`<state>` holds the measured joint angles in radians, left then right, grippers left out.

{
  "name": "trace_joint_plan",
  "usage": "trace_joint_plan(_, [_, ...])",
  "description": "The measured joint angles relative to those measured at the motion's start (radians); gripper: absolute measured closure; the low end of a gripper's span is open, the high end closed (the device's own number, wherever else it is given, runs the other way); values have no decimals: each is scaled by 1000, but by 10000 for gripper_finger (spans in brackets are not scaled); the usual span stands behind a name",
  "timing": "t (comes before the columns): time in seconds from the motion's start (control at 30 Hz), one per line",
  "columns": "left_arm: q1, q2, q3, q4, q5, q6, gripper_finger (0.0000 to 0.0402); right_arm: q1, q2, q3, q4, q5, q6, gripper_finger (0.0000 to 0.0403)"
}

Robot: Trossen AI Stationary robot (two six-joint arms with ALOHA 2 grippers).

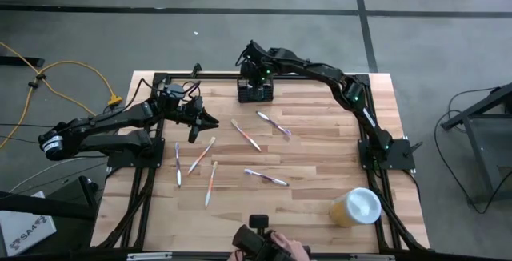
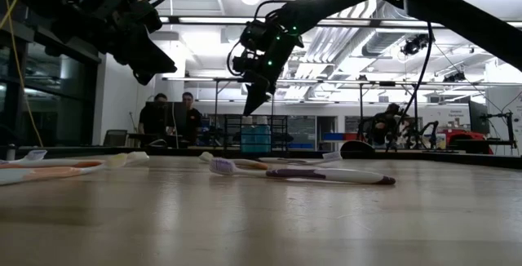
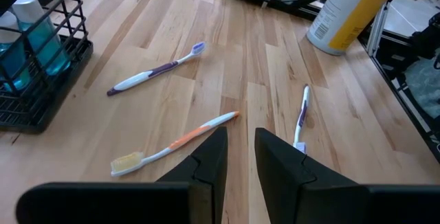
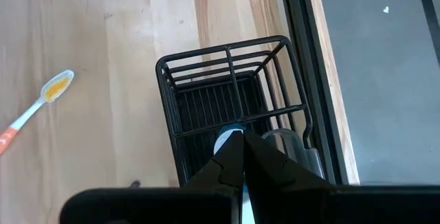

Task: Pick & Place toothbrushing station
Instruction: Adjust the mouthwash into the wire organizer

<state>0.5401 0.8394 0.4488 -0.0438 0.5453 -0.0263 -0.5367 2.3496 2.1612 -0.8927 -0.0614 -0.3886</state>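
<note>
high view puts the toothbrushing station (image 1: 255, 92) at the far edge of the wooden table (image 1: 320, 141), black wire caddy, upright, near the middle of that edge. right gripper (image 1: 254, 75) sits right above it, fingers pinched fully together with nothing between them. right wrist view looks straight down into the caddy (image 4: 227, 107): divided compartments, closed fingertips just over a pale round cap in one of them, can't tell if touching. from the left wrist view, looks like a bottle of blue liquid (image 3: 31, 38) standing in the caddy.

left gripper (image 1: 210, 121) hangs over the left part of the table, clear of the surface in the low view (image 2: 155, 62). fingers set to a narrow gap, holding nothing.

six toothbrushes scattered flat on the wood, all outside the caddy: orange toothbrush (image 3: 175, 143) and purple toothbrush (image 3: 157, 73) out in front of the left fingers (image 3: 206, 162), another one (image 3: 301, 117) just past them. yellow cup with white lid (image 1: 356, 206) over by the near right corner, well apart from everything else.
</note>
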Motion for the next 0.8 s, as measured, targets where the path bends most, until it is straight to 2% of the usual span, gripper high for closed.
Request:
trace_joint_plan(0.23, [0, 0, 0, 0, 0, 0, 330, 9, 0, 0, -19, 18, -1, 399])
trace_joint_plan(0.6, [0, 0, 0, 0, 0, 0, 330, 14, 0, 0, -33, 10, -1, 363])
trace_joint_plan(0.8, [0, 0, 0, 0, 0, 0, 330, 15, 0, 0, -32, 11, -1, 359])
